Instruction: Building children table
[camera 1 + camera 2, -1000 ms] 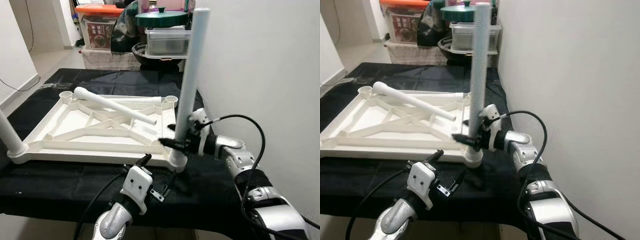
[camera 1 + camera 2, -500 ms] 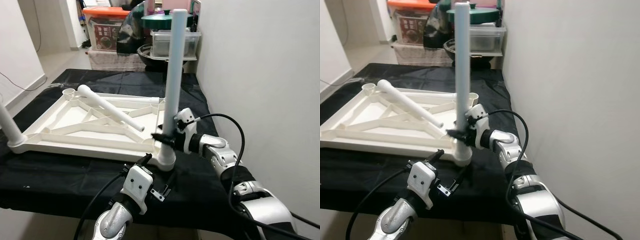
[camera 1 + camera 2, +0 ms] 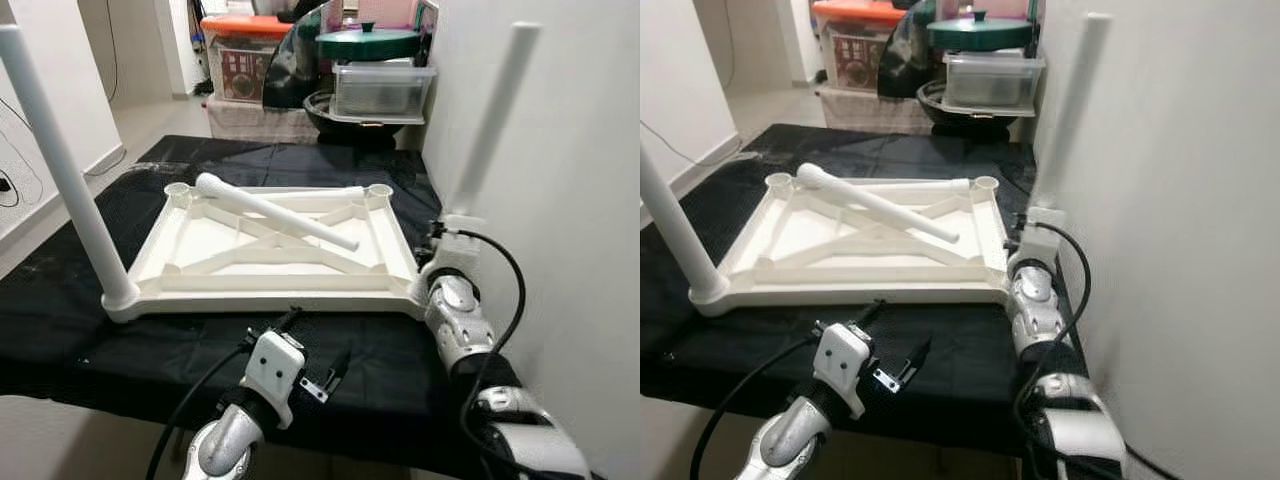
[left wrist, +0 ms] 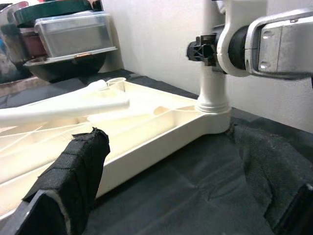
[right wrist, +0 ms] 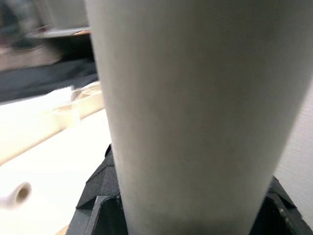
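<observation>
Since a second ago my head had swung, bringing the near-left leg (image 3: pixel 62 165) further into sight. My right gripper (image 4: pixel 208 50) stayed clamped round the upright leg (image 3: pixel 490 120) in the tabletop (image 3: pixel 190 245)'s near-right corner socket. My left gripper (image 3: pixel 318 372) hovered spread over the black cloth (image 3: pixel 90 335). A loose leg (image 3: pixel 275 210) lay across the tabletop.

A white plastic tabletop (image 3: pixel 200 262) lies underside-up on the worktop. One white leg (image 3: pixel 62 165) stands in its near left corner, another (image 3: pixel 487 122) in its near right, and a loose leg (image 3: pixel 272 210) rests diagonally across its ribs.
</observation>
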Motion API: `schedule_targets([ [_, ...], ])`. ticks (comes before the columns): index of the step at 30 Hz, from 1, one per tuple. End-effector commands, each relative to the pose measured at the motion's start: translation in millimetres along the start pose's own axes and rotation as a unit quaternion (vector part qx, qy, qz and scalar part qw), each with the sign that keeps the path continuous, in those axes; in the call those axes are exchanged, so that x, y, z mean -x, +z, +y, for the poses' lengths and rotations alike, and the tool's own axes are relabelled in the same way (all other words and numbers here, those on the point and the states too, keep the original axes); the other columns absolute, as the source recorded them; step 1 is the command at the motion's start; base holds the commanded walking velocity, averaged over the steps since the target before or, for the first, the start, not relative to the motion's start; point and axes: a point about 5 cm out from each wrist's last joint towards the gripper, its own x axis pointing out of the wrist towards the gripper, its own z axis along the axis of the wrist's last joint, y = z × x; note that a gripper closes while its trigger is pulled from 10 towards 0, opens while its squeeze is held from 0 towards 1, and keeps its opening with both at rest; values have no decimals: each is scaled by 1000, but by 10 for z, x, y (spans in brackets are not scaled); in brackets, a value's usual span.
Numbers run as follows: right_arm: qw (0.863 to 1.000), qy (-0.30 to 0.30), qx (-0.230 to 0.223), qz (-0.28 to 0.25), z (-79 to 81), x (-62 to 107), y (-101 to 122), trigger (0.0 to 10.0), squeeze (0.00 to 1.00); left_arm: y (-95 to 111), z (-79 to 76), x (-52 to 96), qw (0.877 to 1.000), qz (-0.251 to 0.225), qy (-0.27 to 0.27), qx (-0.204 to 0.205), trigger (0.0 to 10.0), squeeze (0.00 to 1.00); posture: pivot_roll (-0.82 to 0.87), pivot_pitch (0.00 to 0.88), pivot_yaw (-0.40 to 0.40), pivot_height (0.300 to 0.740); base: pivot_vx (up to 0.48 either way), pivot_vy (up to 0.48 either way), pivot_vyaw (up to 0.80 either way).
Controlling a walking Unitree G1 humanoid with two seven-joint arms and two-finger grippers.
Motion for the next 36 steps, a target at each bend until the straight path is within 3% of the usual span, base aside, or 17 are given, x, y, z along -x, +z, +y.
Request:
schedule_targets([
  [1,998,-25,-10,51,-3,74,-206,0,0,-21,-6,1,1000,4,-4,0,10000,0,87,0,-39,740,0,0,0],
  [2,998,9,-26,50,141,101,-190,10000,0,-20,-6,0,1000,3,-4,0,10000,0,87,0,-41,740,0,0,0],
  [3,998,9,-26,50,141,101,-190,10000,0,-20,-6,0,1000,3,-4,0,10000,0,87,0,-41,740,0,0,0],
  [4,997,62,-42,31,266,117,-143,10000,651,-20,-8,-2,1000,3,-4,0,10000,0,87,0,-41,740,0,0,0],
  [7,994,98,-52,16,338,130,-109,10000,651,-20,-9,-3,1000,3,-4,0,10000,0,87,0,-42,740,0,0,0],
  [8,990,133,-56,-4,384,128,-58,10000,1000,-19,-10,-4,1000,3,-3,0,10000,0,88,0,-41,740,0,0,0],
  [9,980,185,-76,-13,417,112,-9,10000,0,-17,-10,-5,1000,3,-3,0,10000,0,87,0,-42,740,0,0,0],
  [15,938,334,-94,-23,375,44,118,10000,0,-17,-8,-9,1000,2,-4,0,10000,0,88,0,-38,740,0,0,0],
  [16,891,451,-61,7,326,51,125,10000,0,-19,-5,-11,1000,2,-4,-1,10000,0,87,0,-38,740,0,0,0],
  [19,874,483,-52,20,310,63,122,10000,0,-20,-4,-11,1000,3,-4,-1,10000,0,87,0,-38,740,0,0,0],
  [22,779,623,-3,70,292,202,71,10000,0,-20,-4,-6,1000,2,-4,-1,10000,0,91,0,-39,740,0,0,0],
  [24,779,623,-3,70,292,202,71,10000,0,-20,-4,-6,1000,2,-4,-1,10000,0,91,0,-39,740,0,0,0],
  [26,719,691,11,75,342,284,108,10000,0,-16,-4,-4,1000,2,-3,-1,10000,0,98,0,-45,740,0,0,0],
  [31,656,752,-3,60,466,381,220,10000,0,-11,-6,0,1000,2,-2,-2,10000,0,102,0,-49,740,0,0,0],
  [34,643,763,-5,59,487,404,230,10000,0,-10,-6,1,1000,2,-1,-1,10000,0,102,0,-49,740,0,0,0],
  [35,636,770,-4,59,510,424,223,4196,0,-10,-7,3,1000,2,-1,-1,10000,0,102,0,-51,740,0,0,0],
  [36,636,770,-4,59,510,424,223,4196,0,-10,-7,3,1000,2,-1,-1,10000,0,102,0,-51,740,0,0,0],
])
